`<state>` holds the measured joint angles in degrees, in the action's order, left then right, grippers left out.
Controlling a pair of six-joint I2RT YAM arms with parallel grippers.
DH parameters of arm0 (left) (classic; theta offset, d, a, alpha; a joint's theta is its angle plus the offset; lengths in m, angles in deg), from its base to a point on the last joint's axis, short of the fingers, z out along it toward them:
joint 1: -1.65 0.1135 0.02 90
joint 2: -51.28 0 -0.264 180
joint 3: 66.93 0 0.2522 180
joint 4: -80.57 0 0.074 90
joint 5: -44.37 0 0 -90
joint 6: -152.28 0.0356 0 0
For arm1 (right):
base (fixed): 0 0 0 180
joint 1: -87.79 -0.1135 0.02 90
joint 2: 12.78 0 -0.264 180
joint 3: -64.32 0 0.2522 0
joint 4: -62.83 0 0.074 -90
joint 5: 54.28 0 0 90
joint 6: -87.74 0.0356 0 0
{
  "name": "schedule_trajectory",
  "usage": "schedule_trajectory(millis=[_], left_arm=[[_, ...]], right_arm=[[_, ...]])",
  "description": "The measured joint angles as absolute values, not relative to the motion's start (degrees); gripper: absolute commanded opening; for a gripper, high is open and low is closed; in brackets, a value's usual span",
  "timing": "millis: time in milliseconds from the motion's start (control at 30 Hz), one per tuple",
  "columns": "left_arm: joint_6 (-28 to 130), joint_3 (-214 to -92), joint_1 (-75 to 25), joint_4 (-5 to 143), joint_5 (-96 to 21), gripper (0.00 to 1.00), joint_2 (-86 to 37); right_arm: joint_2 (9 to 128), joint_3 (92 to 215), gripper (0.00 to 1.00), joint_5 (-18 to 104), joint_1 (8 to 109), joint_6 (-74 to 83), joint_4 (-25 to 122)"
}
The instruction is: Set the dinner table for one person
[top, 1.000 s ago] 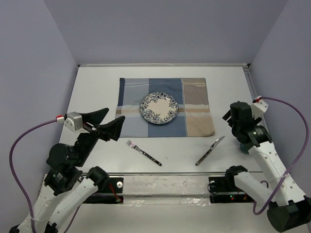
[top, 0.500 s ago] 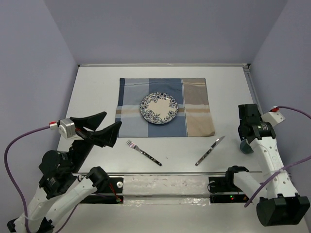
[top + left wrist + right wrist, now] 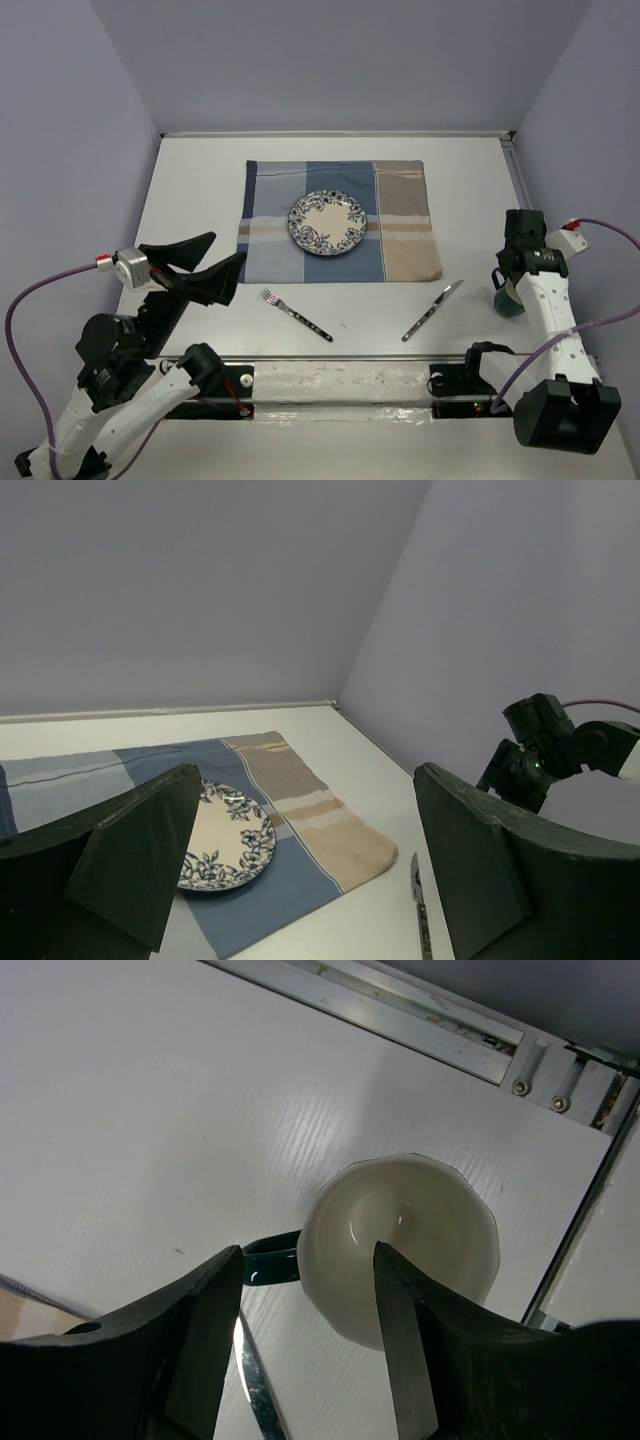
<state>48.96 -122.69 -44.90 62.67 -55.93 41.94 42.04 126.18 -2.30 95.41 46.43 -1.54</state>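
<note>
The white dinner table (image 3: 200,200) holds a blue-and-tan plaid cloth (image 3: 405,230) with a blue floral plate (image 3: 328,223) on it. A fork (image 3: 296,313) and a knife (image 3: 432,311) lie on the table in front of the cloth. A teal mug (image 3: 508,298) with a cream inside stands at the right. My right gripper (image 3: 510,280) is open just above it. In the right wrist view its fingers (image 3: 308,1260) straddle the mug's (image 3: 410,1230) rim near the handle (image 3: 270,1260). My left gripper (image 3: 225,250) is open and empty, raised at the left.
A metal rail (image 3: 400,1015) runs along the table's right edge close to the mug. The lilac walls stand close on both sides. In the left wrist view the plate (image 3: 225,840), cloth (image 3: 300,810) and knife (image 3: 418,900) lie ahead between the open fingers.
My right gripper has swung right and toward the near edge and now hangs over the mug. My left arm has drawn back a little to the left, still open.
</note>
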Motion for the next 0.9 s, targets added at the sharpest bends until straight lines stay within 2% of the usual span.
schedule_trajectory(millis=[367, 467, 500, 567, 667, 767, 833, 900], left_arm=[[48.98, -122.69, -44.9, 62.64, -56.19, 0.99, 41.92], [48.98, -122.69, -44.9, 62.64, -56.19, 0.99, 41.87], [48.98, -122.69, -44.9, 62.67, -56.19, 0.99, 41.85], [48.98, -122.69, -44.9, 62.64, -56.22, 0.99, 41.7], [48.98, -122.69, -44.9, 62.62, -56.28, 0.99, 41.5], [48.98, -122.69, -44.9, 62.62, -56.41, 0.99, 41.33], [48.98, -122.69, -44.9, 62.62, -56.43, 0.99, 41.26], [49.02, -122.69, -44.9, 62.62, -56.48, 0.99, 41.19]], right_arm=[[44.36, 122.16, 0.57, 1.46, 97.22, 45.55, 4.45], [44.36, 120.5, 0.5, 1.77, 97.55, 45.71, 5.61], [44.36, 120.17, 0.44, 1.83, 97.57, 45.84, 6.17], [44.38, 119.51, 0.38, 1.9, 97.57, 45.84, 7.11], [44.69, 118.99, 0.18, 1.87, 97.57, 45.93, 8.12], [44.75, 118.6, 0.06, 1.46, 97.57, 46.03, 8.73], [44.54, 118.6, 0.0, 0.67, 97.57, 44.85, 8.73], [43.77, 118.68, 0.0, 0.15, 97.57, 43.08, 8.38]])
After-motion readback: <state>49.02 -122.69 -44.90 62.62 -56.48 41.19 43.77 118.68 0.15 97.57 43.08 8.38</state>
